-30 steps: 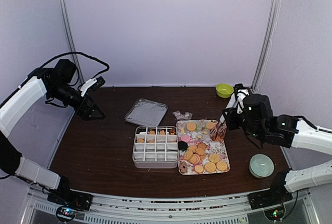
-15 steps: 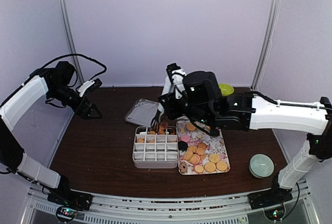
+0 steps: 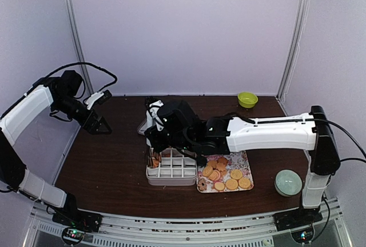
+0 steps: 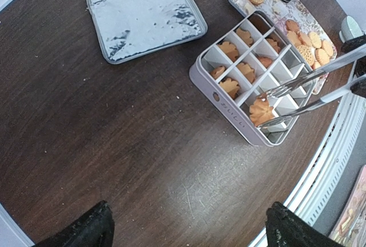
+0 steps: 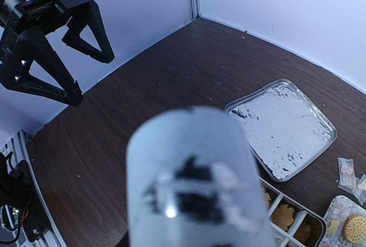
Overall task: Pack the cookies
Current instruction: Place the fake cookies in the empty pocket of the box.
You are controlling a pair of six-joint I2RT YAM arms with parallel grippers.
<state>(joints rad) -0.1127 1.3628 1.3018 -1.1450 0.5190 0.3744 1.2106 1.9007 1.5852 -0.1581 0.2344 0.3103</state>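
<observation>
The right gripper (image 3: pixel 157 142) seems to squeeze the tongs (image 4: pixel 309 90), holding a cookie (image 4: pixel 261 111) over a slot in the box (image 4: pixel 229 110). The left gripper (image 3: pixel 98 124) is spread wide.

The whole desk (image 3: pixel 108 167) is seen from above and behind the arm bases (image 3: pixel 77 219) in the top external view. It is looked down on steeply from the left wrist, obliquely towards the far left corner from the right wrist. The silver lid (image 4: pixel 146 15) and divided tin (image 4: pixel 229 107) are shared by both wrist views.
</observation>
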